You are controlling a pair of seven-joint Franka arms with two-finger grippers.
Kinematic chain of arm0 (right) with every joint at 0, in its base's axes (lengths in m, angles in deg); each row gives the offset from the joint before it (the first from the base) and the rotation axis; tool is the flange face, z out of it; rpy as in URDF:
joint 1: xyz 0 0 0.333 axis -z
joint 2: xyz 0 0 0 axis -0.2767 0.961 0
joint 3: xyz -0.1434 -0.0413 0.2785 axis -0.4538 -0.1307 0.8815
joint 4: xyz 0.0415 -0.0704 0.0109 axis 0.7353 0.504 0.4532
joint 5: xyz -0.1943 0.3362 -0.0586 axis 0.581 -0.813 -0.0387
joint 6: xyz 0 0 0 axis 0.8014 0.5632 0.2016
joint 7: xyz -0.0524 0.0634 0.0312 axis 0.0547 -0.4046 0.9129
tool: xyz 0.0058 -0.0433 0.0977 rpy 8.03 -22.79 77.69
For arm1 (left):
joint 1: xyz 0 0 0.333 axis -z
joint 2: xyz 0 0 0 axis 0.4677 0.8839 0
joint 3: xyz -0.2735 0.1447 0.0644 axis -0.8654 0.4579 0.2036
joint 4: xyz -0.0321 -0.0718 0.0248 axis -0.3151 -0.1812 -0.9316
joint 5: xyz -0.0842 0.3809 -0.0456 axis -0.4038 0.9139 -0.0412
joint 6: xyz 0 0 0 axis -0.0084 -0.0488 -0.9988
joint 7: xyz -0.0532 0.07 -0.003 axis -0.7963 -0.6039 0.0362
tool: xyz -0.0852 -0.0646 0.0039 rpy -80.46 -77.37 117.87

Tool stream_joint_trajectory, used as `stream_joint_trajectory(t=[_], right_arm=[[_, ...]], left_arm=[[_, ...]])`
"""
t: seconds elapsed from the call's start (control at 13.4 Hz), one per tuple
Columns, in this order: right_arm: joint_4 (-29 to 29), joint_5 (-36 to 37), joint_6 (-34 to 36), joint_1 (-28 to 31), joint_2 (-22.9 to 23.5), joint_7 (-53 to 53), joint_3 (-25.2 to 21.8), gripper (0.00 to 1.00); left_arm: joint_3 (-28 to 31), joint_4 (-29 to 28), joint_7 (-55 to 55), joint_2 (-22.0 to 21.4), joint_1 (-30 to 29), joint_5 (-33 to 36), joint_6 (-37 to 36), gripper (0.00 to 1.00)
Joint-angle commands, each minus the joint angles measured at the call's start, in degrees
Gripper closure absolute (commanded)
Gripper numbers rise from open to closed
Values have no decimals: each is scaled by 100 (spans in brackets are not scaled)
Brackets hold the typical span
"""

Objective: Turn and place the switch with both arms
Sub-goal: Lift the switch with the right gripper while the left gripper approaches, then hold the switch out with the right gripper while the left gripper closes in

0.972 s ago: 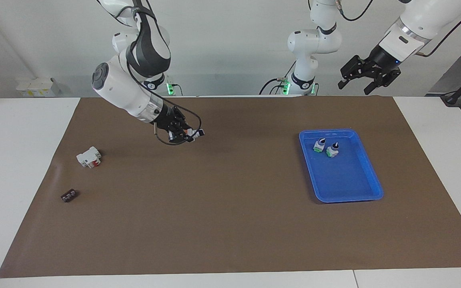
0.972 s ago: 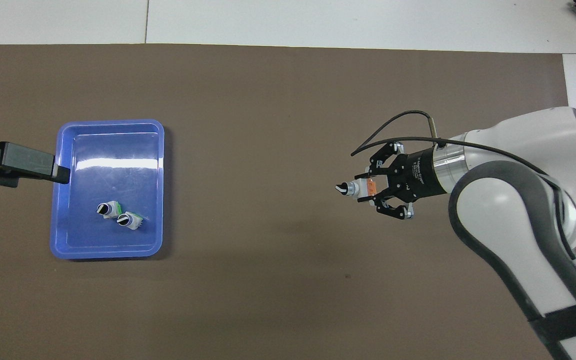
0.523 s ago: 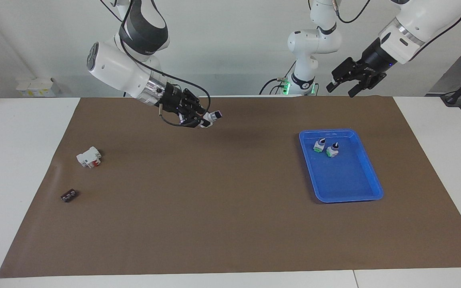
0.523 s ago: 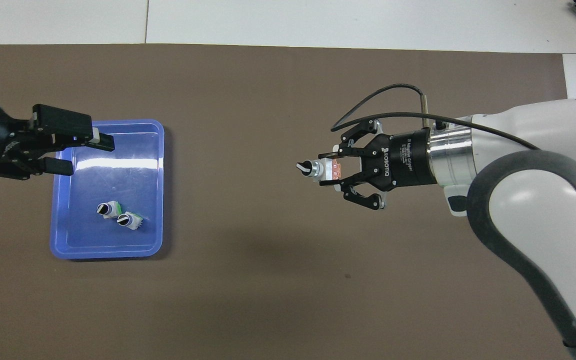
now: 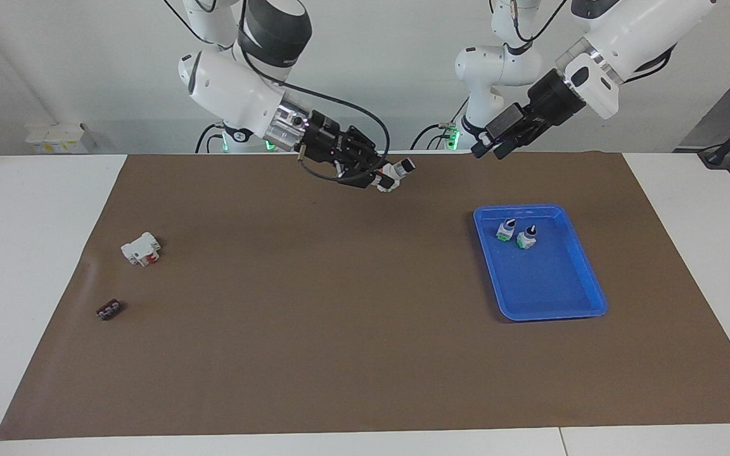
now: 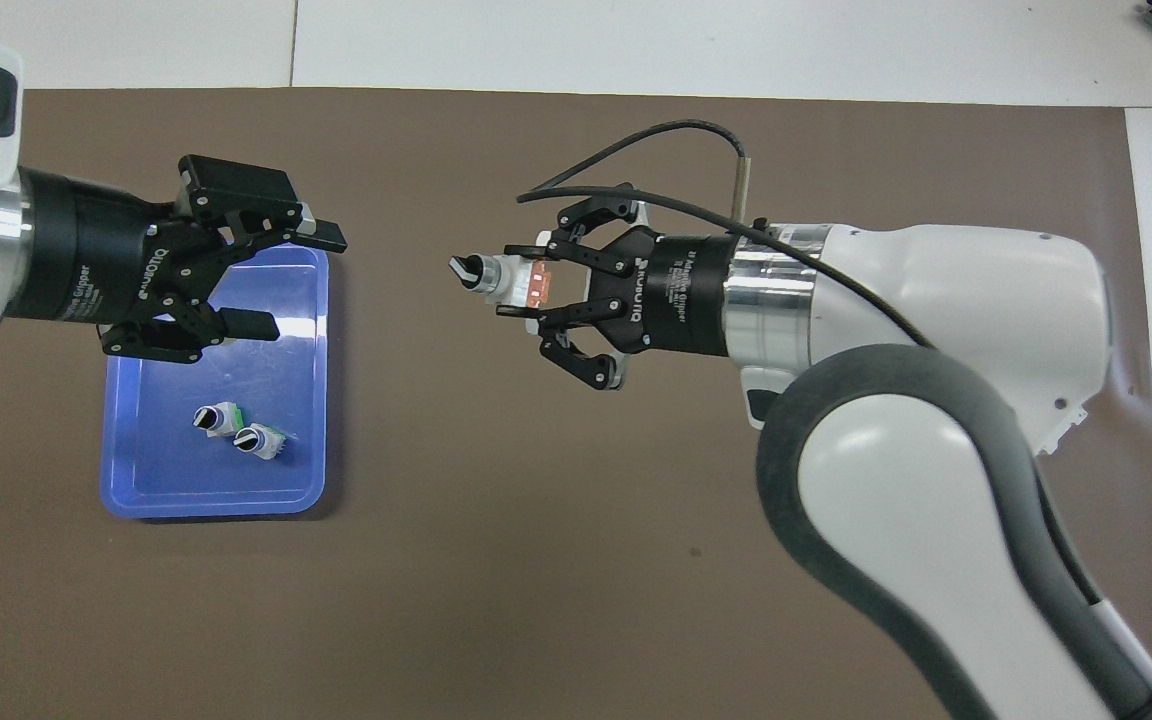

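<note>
My right gripper [image 5: 385, 177] is shut on a switch [image 5: 401, 168] and holds it sideways in the air over the brown mat, black knob pointing toward the left arm's end. In the overhead view the switch [image 6: 491, 275] shows its orange face between the right gripper's [image 6: 521, 282] fingers. My left gripper [image 5: 488, 151] is open and raised, facing the switch with a gap between them. In the overhead view the left gripper [image 6: 301, 283] hangs over the corner of the blue tray [image 6: 211, 508].
The blue tray [image 5: 555, 313] holds two more switches [image 5: 505, 229] [image 5: 526, 237], standing side by side. A white block with a red part [image 5: 141, 248] and a small black terminal strip [image 5: 109, 310] lie on the mat toward the right arm's end.
My right gripper has lifted the switch and carried it toward the left arm's end. My left gripper has swung in toward it, over the tray's corner.
</note>
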Motion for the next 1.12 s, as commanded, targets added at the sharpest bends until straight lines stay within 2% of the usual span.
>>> stream_joint_trajectory(t=[0.0, 0.22, 0.37, 0.6, 1.05], right_arm=[[-188, -135, -160, -178, 200, 93, 2, 100], [-179, -127, -212, -380, 218, 102, 2, 100], [-170, -91, -204, -459, 262, 102, 2, 100], [-170, -83, -195, -459, 262, 102, 2, 100], [-170, -83, -98, -398, 235, 102, 2, 100]], left_arm=[[61, -189, -301, -138, 210, -504, 224, 5], [-9, -224, -451, -156, 237, -542, 224, 19], [0, -346, -521, -182, 237, -515, 215, 20], [0, -470, -740, -217, 176, -480, 392, 31], [35, -646, -943, -323, 140, -349, 172, 33]])
